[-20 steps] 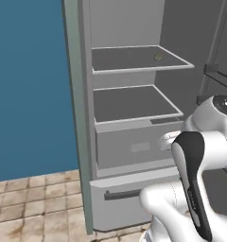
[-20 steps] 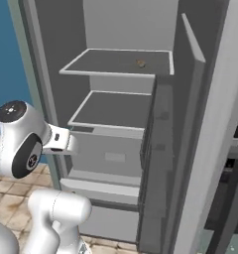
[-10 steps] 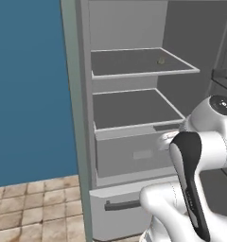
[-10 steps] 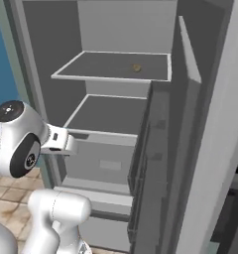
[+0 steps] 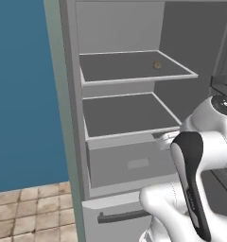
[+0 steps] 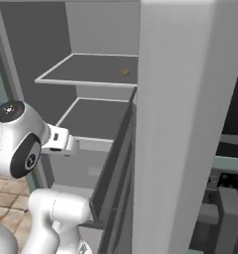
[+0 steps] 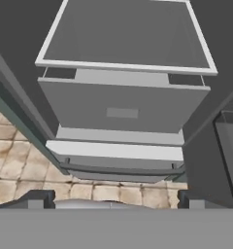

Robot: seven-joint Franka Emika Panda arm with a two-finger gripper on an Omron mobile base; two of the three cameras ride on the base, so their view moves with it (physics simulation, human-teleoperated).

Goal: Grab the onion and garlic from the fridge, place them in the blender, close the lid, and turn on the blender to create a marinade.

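The base has rolled closer to the open fridge [image 5: 134, 156] over the last second, so the shelves now loom much larger and the door [image 6: 175, 124] blocks most of the right side; nothing inside has shifted, only the viewpoint. That suggests the robot is closing in to reach, with nothing yet picked up. The garlic [image 5: 157, 65] sits as a small tan lump on the upper shelf [image 5: 134, 66], toward its far right; it also shows from the right side [image 6: 124, 71]. The lower shelf [image 5: 127, 113] lies bare above the drawer box [image 7: 122, 107]. I cannot spot the onion anywhere in the fridge, and the blender and lid are out of sight. The arm's elbow hides the drawer's right end. The pincer's fingertips are visible far apart, so it stands wide open.
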